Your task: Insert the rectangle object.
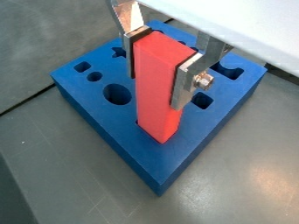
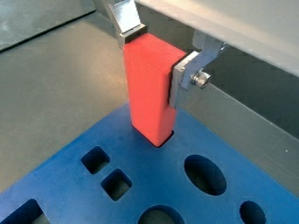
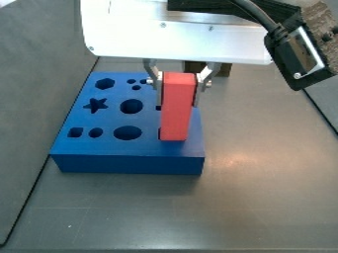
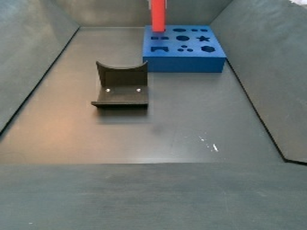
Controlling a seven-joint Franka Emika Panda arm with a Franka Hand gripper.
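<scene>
The rectangle object (image 1: 156, 83), a long red-pink bar, stands upright with its lower end in the blue block (image 1: 111, 122), near one corner. That end sits in a hole. It also shows in a wrist view (image 2: 149, 87) and in both side views (image 3: 176, 107) (image 4: 157, 13). My gripper (image 1: 162, 56) is shut on the bar's upper part, with one silver finger (image 1: 131, 35) on each side. The gripper also shows in a wrist view (image 2: 158, 54) and a side view (image 3: 181, 75). The blue block (image 3: 113, 124) has several shaped holes.
The fixture (image 4: 120, 86), a small dark olive holder, stands on the dark floor in front of the blue block (image 4: 186, 52). Sloping dark walls (image 4: 42, 72) enclose the floor on both sides. A black camera (image 3: 295, 47) hangs beside the white wrist body.
</scene>
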